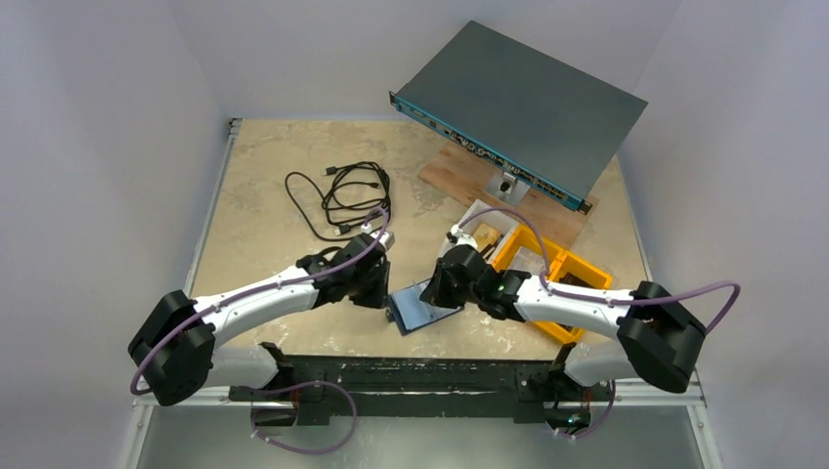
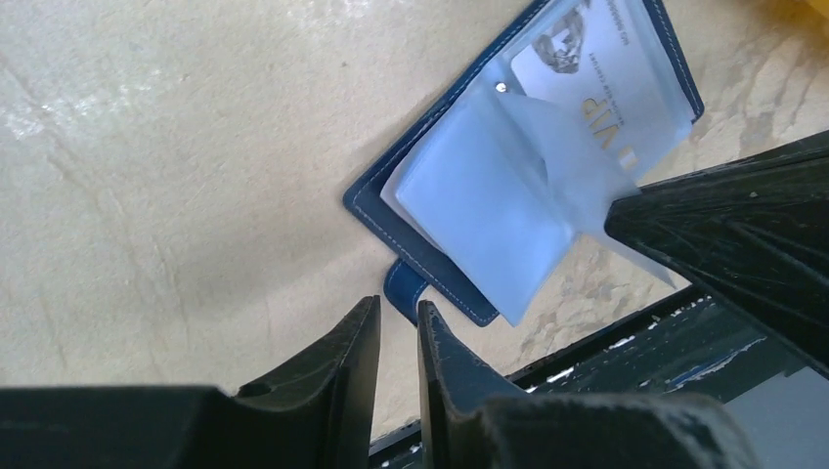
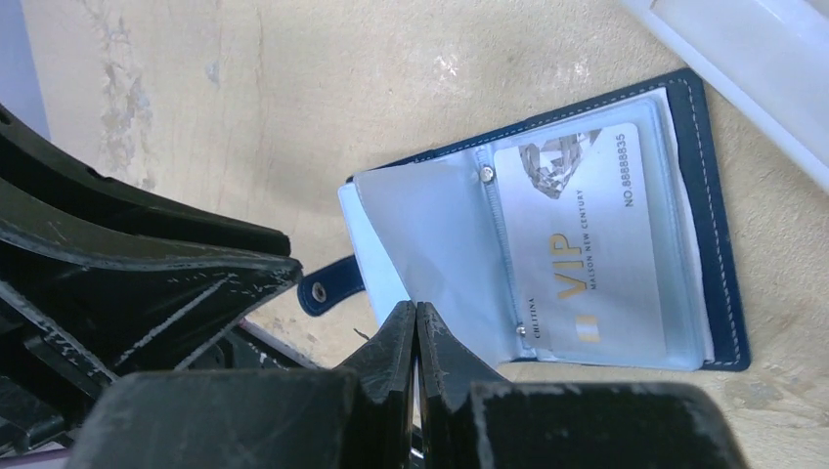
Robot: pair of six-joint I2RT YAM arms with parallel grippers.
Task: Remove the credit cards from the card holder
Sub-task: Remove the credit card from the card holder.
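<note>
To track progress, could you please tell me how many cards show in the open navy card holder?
1: a white VIP card with gold lettering, in a clear sleeve of the navy-blue folding card holder. Others may hide behind frosted sleeves.

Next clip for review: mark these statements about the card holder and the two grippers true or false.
1. The card holder lies open. True.
2. A VIP card sits inside the card holder. True.
3. The left gripper grips the snap tab. False: its jaws stand slightly apart and empty, just short of the tab.
4. The right gripper is wide open. False: it is shut, pinching a clear sleeve.
5. The card holder sits in a yellow bin. False: it lies on the table.
</note>
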